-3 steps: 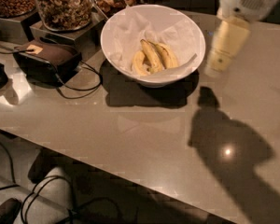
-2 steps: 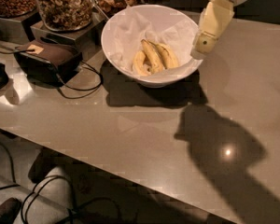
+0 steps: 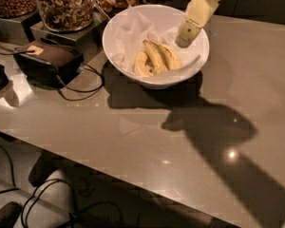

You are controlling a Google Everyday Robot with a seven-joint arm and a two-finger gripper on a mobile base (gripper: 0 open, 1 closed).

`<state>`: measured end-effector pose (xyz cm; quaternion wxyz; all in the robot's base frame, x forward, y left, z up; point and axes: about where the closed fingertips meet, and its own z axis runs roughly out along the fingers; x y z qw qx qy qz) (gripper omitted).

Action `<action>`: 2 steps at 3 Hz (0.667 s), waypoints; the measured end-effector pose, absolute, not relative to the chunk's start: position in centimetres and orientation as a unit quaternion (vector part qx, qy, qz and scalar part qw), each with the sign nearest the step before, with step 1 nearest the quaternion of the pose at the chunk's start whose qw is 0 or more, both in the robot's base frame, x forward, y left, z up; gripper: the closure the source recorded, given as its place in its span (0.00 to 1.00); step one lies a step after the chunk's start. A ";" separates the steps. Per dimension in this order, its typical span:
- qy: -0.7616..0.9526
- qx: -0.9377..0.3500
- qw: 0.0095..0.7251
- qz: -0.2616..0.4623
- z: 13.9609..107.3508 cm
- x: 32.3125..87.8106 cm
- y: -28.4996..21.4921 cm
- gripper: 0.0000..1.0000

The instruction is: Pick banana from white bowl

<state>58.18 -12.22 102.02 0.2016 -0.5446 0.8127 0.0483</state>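
The white bowl (image 3: 128, 61) stands on the grey counter, lined with crumpled white paper. Three yellow bananas lie side by side in it: the middle banana (image 3: 154, 56), one to its right (image 3: 171, 56), and a paler one on the left (image 3: 140, 64). My gripper (image 3: 186, 32) comes down from the top right and hangs over the bowl's right inner side, just above and to the right of the bananas. It holds nothing that I can see.
Glass jars of nuts (image 3: 66, 4) stand on dark stands behind the bowl at the top left. A dark box (image 3: 47, 61) with cables lies left of the bowl. The counter's front edge runs diagonally below; cables lie on the floor.
The gripper has moved left from beyond the bowl's right rim to over the bowl's inside. Its shadow on the counter has moved left as well. The bananas have not moved.
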 end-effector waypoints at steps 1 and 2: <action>0.823 -0.527 0.198 0.074 101.4 60.3 -11.1 0.18; 0.831 -0.511 0.198 0.098 100.5 62.3 -10.3 0.34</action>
